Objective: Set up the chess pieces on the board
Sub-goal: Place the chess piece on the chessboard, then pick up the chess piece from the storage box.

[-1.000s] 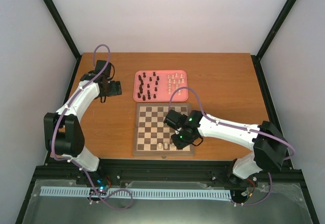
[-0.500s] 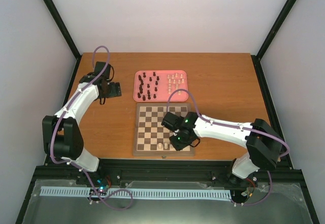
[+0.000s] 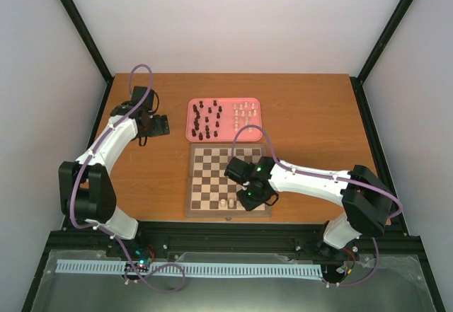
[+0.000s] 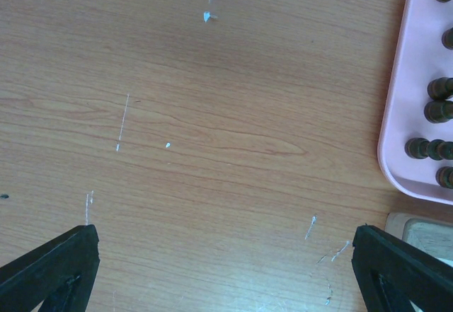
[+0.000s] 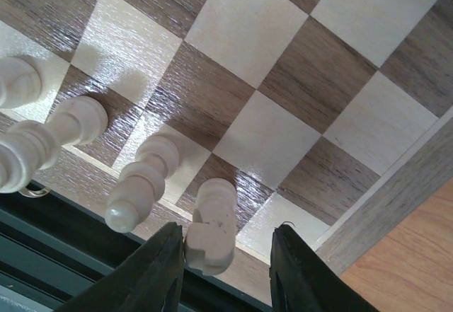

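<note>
As the right gripper (image 5: 225, 245) edged down, the left gripper (image 4: 225, 259) stayed.

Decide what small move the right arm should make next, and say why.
Probably lift the right gripper straight up. The white piece between its open jaws already stands on a near-row square of the board, with a gap on one side; rising vertically should clear it without toppling the neighbouring white pieces.

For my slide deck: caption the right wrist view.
Right gripper straddling a cream chess piece in the edge row of the board, three more cream pieces alongside.
</note>
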Robot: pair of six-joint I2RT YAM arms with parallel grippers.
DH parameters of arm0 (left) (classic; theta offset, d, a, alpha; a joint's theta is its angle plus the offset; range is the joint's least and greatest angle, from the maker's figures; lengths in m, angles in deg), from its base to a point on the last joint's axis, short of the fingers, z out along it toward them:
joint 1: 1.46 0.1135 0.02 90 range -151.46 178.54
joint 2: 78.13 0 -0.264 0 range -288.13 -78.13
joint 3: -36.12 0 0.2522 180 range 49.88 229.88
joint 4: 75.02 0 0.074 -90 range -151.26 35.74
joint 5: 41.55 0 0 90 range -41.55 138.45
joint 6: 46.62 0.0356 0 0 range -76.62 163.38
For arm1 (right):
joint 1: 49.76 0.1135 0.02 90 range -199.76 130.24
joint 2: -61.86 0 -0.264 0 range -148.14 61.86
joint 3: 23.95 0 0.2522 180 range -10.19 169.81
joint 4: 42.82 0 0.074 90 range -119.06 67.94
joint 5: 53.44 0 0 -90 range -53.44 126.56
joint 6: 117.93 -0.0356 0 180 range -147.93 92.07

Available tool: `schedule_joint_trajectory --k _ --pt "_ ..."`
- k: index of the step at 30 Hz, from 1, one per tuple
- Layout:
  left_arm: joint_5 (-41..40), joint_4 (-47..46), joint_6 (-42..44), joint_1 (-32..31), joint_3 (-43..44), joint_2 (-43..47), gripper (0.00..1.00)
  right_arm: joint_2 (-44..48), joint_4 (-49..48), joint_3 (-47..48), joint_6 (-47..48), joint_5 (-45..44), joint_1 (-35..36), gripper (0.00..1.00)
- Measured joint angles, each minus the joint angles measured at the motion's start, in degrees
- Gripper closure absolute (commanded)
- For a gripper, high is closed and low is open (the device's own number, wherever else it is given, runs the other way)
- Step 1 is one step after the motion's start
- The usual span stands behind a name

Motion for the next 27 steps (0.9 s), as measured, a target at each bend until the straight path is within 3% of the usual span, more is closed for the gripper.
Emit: schedule_joint_trajectory --k 3,8,15,21,27 --pt "-0.02 0.0 0.0 0.0 0.0 0.0 0.0 0.04 1.2 0.46 0.0 -0.63 0.07 0.62" --pt "-0.02 0.02 0.0 0.0 0.0 0.0 0.0 1.79 4.81 3.63 0.28 -1.9 0.09 0.49" --pt "-0.07 0.09 0.0 0.0 0.13 -0.07 0.0 5.22 10.16 15.82 3.87 -6.54 -1.44 0.44" --pt "-0.07 0.2 0.0 0.0 1.16 -0.2 0.0 -0.87 8.57 23.91 9.51 -7.69 -13.18 0.3" --pt "-0.28 0.35 0.02 0.0 1.75 -0.2 0.0 -16.85 2.89 36.52 14.78 -9.22 -23.58 0.34"
